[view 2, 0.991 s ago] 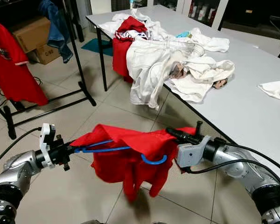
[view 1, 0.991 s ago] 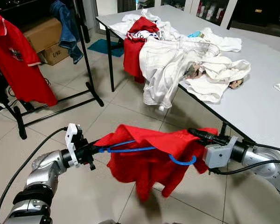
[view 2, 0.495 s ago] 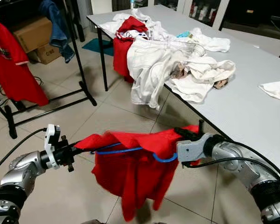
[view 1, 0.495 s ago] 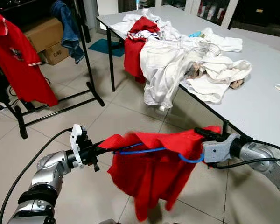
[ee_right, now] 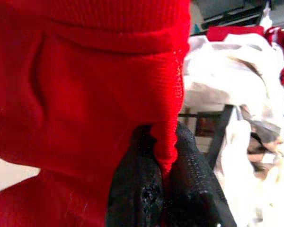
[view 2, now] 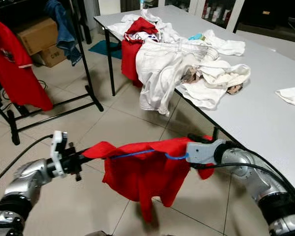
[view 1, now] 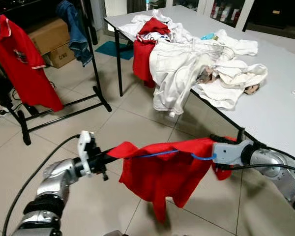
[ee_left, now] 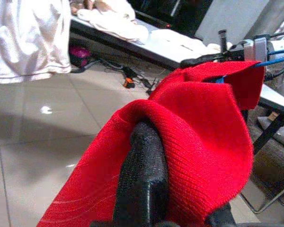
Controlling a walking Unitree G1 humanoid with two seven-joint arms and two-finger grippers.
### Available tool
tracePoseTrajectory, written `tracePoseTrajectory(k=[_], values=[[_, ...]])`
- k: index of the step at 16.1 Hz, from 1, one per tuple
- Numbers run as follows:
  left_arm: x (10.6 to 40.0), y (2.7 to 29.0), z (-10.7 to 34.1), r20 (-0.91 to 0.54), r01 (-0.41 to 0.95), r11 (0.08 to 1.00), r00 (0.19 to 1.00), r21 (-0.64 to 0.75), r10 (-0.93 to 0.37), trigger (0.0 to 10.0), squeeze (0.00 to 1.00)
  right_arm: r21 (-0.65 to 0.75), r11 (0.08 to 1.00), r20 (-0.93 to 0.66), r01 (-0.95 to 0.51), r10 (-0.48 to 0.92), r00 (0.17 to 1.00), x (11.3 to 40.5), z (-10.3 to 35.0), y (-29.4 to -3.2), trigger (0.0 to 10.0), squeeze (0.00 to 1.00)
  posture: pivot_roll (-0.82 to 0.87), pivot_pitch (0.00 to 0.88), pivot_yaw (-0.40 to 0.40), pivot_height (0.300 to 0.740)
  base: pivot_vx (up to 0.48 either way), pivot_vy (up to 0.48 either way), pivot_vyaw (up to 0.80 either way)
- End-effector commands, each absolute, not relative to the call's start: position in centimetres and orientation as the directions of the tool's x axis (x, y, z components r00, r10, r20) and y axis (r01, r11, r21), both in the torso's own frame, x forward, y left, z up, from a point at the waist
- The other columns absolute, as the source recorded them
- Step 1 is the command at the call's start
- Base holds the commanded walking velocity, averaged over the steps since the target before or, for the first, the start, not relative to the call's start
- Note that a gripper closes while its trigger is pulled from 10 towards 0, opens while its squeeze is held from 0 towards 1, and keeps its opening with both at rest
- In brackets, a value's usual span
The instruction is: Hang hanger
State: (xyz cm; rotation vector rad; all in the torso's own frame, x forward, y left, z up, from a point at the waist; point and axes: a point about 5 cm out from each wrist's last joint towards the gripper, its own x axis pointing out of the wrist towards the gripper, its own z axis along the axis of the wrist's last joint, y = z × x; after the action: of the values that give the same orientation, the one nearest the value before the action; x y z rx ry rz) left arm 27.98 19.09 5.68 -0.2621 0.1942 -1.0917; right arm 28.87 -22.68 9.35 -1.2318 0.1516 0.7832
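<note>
The red shirt on its blue hanger looks soft and floppy. Left gripper and right gripper both pinch its shoulders; the stiff hanger seems safer to hold.

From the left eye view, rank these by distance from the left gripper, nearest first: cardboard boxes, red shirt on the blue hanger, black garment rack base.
1. Red shirt on the blue hanger, held at the left gripper.
2. Black garment rack base, on the floor ahead.
3. Cardboard boxes, beyond the rack.

Red shirt over black pincer
</note>
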Motion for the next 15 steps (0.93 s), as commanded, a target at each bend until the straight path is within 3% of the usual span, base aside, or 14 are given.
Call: tracePoseTrajectory(k=[1,6,11,15], values=[[28.1,18.4,5.8,-0.030,0.861,0.424,0.434,-0.281,-0.901,0.0,0.00,-0.766,0.155,-0.491,-0.624,0.486,0.723,28.9,10.2,-21.7,10.0,0.00,-0.04,0.000,0.011,0.740,0.000,0.000,0.00],[29.2,14.5,6.5,0.029,0.891,0.379,0.398,-0.250,-0.917,0.0,0.00,-0.708,0.167,-0.538,-0.687,0.503,0.677,28.2,10.2,-18.4,10.0,0.00,-0.05,0.000,0.013,0.740,0.000,0.000,0.00],[29.3,13.5,6.6,0.041,0.900,0.363,0.383,-0.240,-0.923,0.0,0.00,-0.727,0.134,-0.586,-0.674,0.389,0.710,28.5,9.4,-19.3,10.0,0.00,-0.05,0.000,0.008,0.740,0.000,0.000,0.00],[29.1,14.2,6.5,0.035,0.897,0.370,0.389,-0.241,-0.920,0.0,0.00,-0.721,0.164,-0.589,-0.673,0.366,0.721,28.6,8.9,-20.0,10.0,0.00,-0.04,0.000,0.004,0.740,0.000,0.000,0.00]])
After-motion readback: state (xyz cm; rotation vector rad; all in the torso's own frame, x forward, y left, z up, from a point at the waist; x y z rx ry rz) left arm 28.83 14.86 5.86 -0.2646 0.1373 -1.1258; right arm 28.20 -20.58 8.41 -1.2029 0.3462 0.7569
